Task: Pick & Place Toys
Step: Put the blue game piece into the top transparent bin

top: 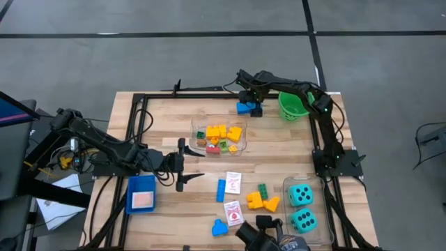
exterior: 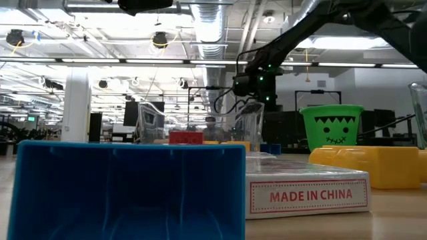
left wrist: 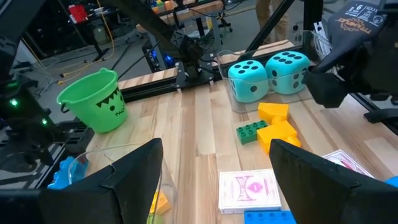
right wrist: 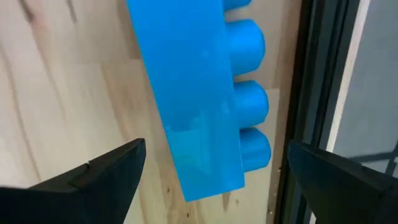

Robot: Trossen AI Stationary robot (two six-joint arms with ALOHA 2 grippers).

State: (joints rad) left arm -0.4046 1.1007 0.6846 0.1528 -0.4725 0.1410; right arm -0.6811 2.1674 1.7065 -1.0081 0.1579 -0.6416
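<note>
A blue studded brick (right wrist: 199, 93) lies on the wood by the table's far edge (top: 243, 108), its studs turned sideways toward the black frame rail. My right gripper (right wrist: 217, 180) hangs over it, pointing down, open, one finger on each side and touching nothing; it also shows in the high view (top: 252, 104). My left gripper (top: 185, 162) waits open at mid-left, above the table. A clear tub (top: 219, 136) at the centre holds yellow, orange, red and green bricks. More bricks (top: 261, 201) and picture cards (top: 233, 181) lie on the near half.
A green bucket (top: 293, 106) stands just right of the right gripper. A clear tub with two teal dice (top: 301, 208) is at the near right, a blue tray (top: 141, 194) at the near left. A black frame rail (right wrist: 311, 93) runs beside the blue brick.
</note>
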